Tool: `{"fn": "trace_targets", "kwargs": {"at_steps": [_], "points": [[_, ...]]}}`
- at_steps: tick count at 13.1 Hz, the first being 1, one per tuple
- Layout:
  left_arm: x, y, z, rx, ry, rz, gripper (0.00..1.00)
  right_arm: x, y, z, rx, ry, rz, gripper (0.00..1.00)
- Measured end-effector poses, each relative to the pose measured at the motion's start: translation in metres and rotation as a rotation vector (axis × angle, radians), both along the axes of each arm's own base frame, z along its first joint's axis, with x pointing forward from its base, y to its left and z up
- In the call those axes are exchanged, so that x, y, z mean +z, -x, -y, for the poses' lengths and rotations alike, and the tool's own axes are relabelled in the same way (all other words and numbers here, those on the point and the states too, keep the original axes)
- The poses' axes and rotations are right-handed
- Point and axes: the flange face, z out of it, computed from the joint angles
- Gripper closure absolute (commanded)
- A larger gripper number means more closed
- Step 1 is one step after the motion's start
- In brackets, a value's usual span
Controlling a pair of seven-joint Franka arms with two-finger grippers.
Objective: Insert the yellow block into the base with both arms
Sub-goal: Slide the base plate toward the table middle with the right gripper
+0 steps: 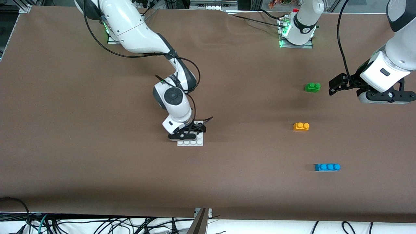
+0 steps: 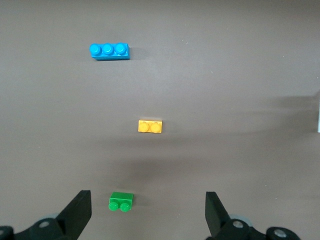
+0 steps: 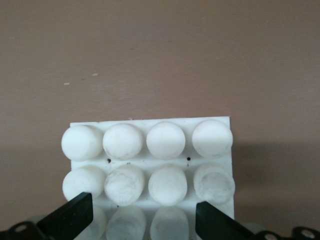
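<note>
- Holding the base [image 1: 191,141] in place appeared to be the right arm's job: the right gripper [image 1: 187,131] sat low over the white studded plate near the middle of the tabletop [image 1: 97,130], covering the part of it farther from the front camera.
- In the right wrist view the fingers [image 3: 70,216] stood over the base [image 3: 150,165], inside its left and right edges, level with its nearest row of studs. They appeared to be over the top of the plate, but whether they pressed on it could not be told.
- A braced plate would not slide when a brick was pushed down onto its studs, which probably explained this placement.
- The left gripper [image 1: 338,85] hung above the tabletop at the left arm's end, just beside the green brick [image 1: 312,86], with its fingers [image 2: 76,212] spread wide and empty.
- The yellow block [image 1: 301,126] lay flat on the tabletop, studs up, untouched and well apart from the base. It sat between the green brick and the blue brick [image 1: 327,167], nearer to the front camera than the green one.
- In the left wrist view the yellow block [image 2: 150,126] lay roughly midway between the two fingers, suggesting a lined-up approach for pickup.
- Judged from this layout, the pickup had not yet been made, and insertion remained to be done.
</note>
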Motion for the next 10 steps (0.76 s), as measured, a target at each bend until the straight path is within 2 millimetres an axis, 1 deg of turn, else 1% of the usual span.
{"fn": "trace_targets", "kwargs": {"at_steps": [2,4,10], "points": [[0.000,0.000,0.000,0.000,0.000,0.000,0.00,0.004,0.009,-0.024,-0.015,-0.022,0.010,0.00],[0.000,0.000,0.000,0.000,0.000,0.000,0.00,0.004,0.017,-0.041,-0.032,-0.036,0.013,0.00],[0.000,0.000,-0.001,0.001,0.000,0.000,0.00,0.010,0.027,-0.064,-0.058,-0.072,0.030,0.00]]}}
